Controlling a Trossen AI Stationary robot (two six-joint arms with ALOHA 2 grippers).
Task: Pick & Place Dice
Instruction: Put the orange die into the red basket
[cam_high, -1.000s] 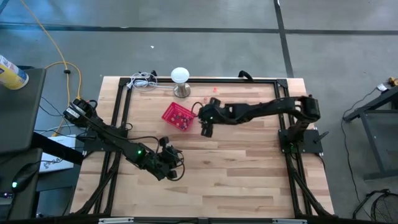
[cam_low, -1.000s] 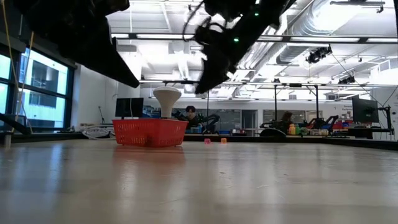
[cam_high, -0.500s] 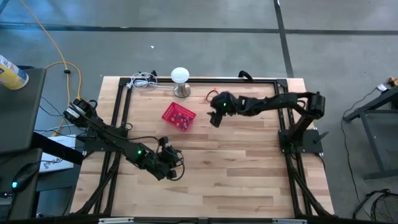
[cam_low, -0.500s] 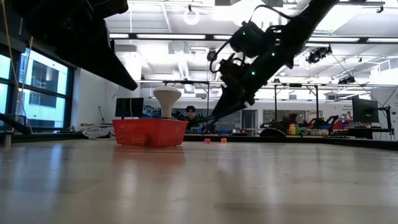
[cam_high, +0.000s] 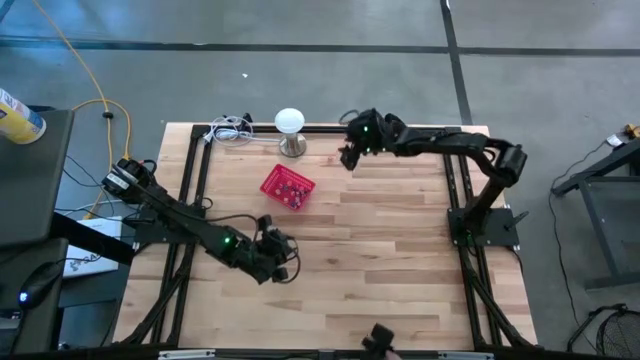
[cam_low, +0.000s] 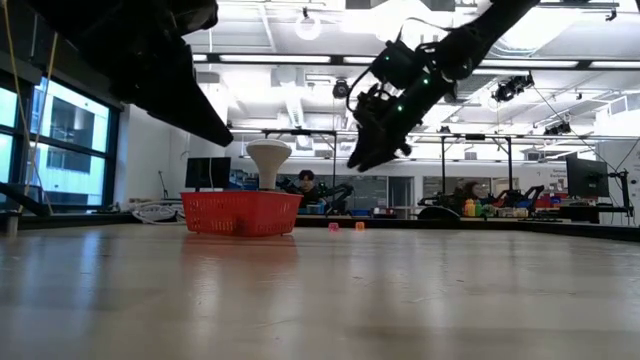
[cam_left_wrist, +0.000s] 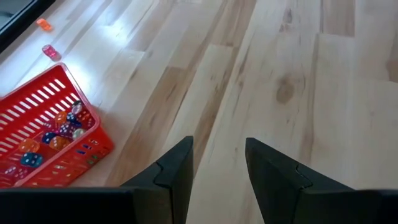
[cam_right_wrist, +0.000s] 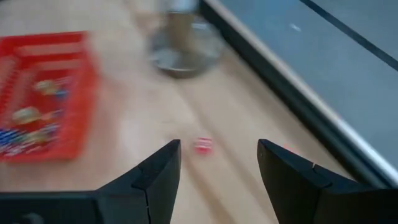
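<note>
a wooden table (cam_high: 380, 260) is seen from above. a small red mesh basket (cam_high: 287, 188) sits at about eleven o'clock from the table's centre, with most of the dice (cam_left_wrist: 59, 134) heaped inside it. two stray dice, one pink (cam_left_wrist: 50, 52) and one orange (cam_left_wrist: 43, 24), lie on the wood near the far edge. the right gripper (cam_high: 347, 158) is held above the table at roughly twelve o'clock (near the pink die (cam_right_wrist: 203, 145)), fingers apart and empty. the left gripper (cam_high: 284, 272) is held above the table between eight and nine o'clock, fingers apart, nothing between them.
</note>
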